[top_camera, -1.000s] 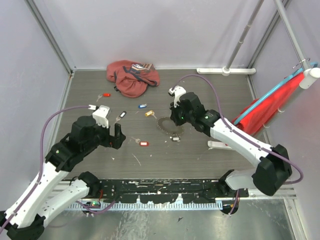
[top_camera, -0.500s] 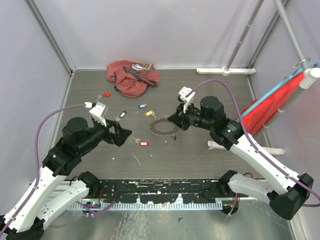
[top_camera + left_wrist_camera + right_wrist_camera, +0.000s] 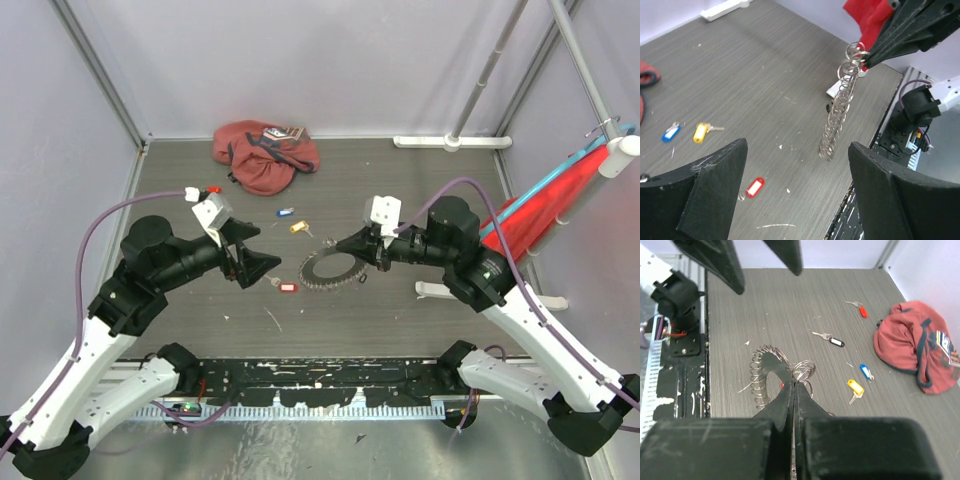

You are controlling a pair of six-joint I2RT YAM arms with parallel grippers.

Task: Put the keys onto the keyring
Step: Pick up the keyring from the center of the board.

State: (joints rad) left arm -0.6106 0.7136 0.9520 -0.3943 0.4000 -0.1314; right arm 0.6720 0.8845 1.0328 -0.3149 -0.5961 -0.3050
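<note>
- table (image 3: 420, 190): grey slab, everything for the task sits mid-table between the two arms.
- cloth bag (image 3: 265, 155): far edge, well apart from the work, ignore.
- left gripper (image 3: 265, 248): fingers spread wide, nothing between them. it's up off the table, aimed toward the centre. in its own wrist view the gap (image 3: 797, 150) frames the hanging keyring.
- right gripper (image 3: 342, 243): tips pinched together on a top loop of the keyring (image 3: 330, 268), so this arm is busy.
- keyring, left wrist view (image 3: 840, 107): it dangles below the right tips with its long axis near vertical. can't tell if the low end touches the table.
- red key (image 3: 288, 287): this is the relation that counts.
  - it lies flat just near-side of the left fingertips and beside the keyring's left rim.
  - its long axis runs roughly left-right, metal blade toward the left arm, red head toward the keyring.
  - the left arm is nearer and free, so the pick looks like its job: drop down, come slightly toward the bases, close across the head.
- yellow key (image 3: 298, 227) and blue key (image 3: 285, 212): on the far side of the left gripper, near each other.
- second red key (image 3: 212, 189): far left, furthest from the ring.
- no coloured key looks threaded yet.
</note>
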